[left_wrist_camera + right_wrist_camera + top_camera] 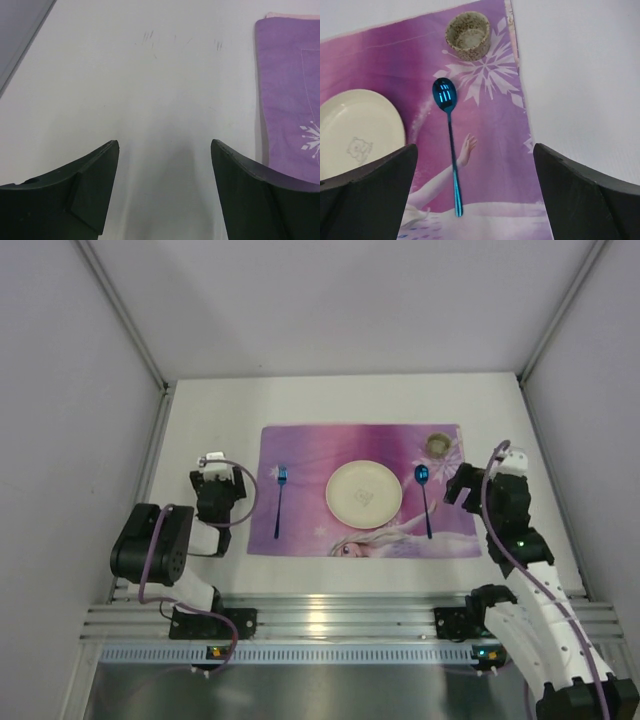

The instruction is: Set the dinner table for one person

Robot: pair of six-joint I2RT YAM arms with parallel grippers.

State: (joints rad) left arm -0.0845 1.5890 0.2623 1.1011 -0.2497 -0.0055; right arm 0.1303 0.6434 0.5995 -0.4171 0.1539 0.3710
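A purple princess placemat [300, 455] lies on the white dinner table [210, 420]. On it are a cream plate [364, 492] in the middle, a blue fork [279, 498] to its left, a blue spoon [426, 498] to its right and a small speckled cup [437, 444] at the far right corner. The right wrist view shows the spoon [451, 150], cup [467, 35] and plate [357, 130]. My left gripper [214, 462] is open and empty over bare table left of the mat [292, 90]. My right gripper [462, 483] is open and empty above the mat's right edge [485, 125].
A ribbed aluminium rail [340, 620] runs along the near edge, with both arm bases on it. Grey walls close in the left, right and far sides. Another rail [150, 470] runs along the table's left edge.
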